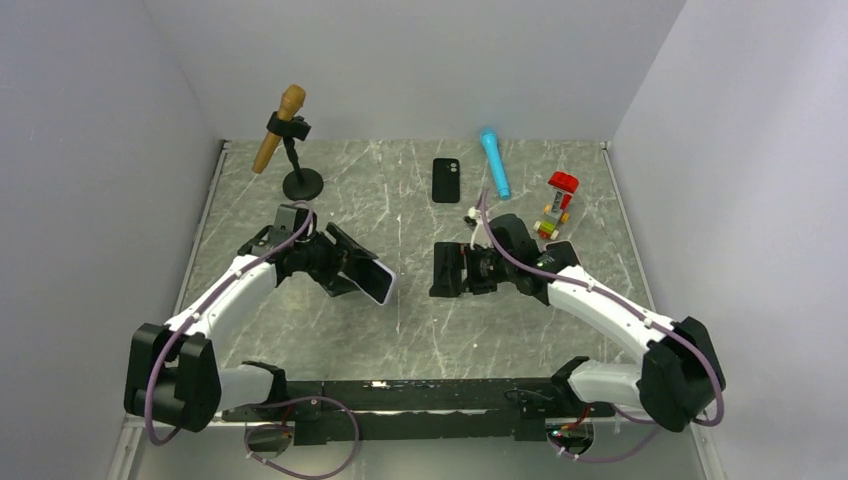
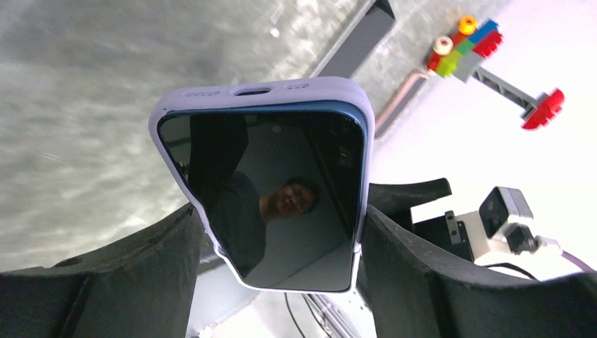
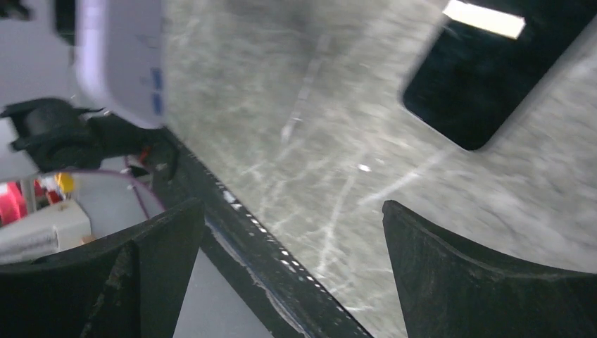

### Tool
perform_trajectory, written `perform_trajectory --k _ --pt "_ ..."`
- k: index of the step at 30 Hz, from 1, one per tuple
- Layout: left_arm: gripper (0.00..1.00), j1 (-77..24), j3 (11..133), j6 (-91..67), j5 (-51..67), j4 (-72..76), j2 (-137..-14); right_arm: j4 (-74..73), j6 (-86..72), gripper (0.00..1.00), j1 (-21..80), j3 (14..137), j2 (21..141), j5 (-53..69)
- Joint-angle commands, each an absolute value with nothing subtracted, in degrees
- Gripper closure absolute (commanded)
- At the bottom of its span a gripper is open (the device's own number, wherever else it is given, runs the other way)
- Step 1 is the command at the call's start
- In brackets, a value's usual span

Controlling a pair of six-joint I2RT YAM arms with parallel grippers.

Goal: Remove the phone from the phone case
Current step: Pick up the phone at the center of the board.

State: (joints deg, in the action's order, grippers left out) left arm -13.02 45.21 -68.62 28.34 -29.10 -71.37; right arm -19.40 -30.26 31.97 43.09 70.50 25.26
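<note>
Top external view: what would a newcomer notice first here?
The lilac-cased phone stands out, held above the table in the left gripper at centre-left, its dark screen filling the left wrist view. Facing it, the right gripper hangs open and empty. Towards the far edge are a wooden mic, a blue mic and bright toy bricks.

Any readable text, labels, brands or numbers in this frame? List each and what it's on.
None can be read.
The phone has a dark screen showing only a reflection; its case is plain.
The black device, bricks and blue tube on the table are too small to show any marks.
</note>
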Motion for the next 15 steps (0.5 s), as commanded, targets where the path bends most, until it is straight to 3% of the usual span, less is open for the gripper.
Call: perform_trajectory --k 1,5,15 --pt "1.0 -16.65 50.48 -82.62 31.96 -26.69 -67.75 -13.73 -29.21 0.01 37.22 48.95 67.03 23.83" --pt "1.0 -18.9 54.16 -87.92 29.59 -31.36 -67.99 -11.66 -29.25 0.01 39.3 52.17 68.22 23.31" --pt "1.0 -25.51 54.12 -95.67 30.23 -24.07 -71.3 -7.34 -34.22 0.13 41.55 55.0 70.7 20.74"
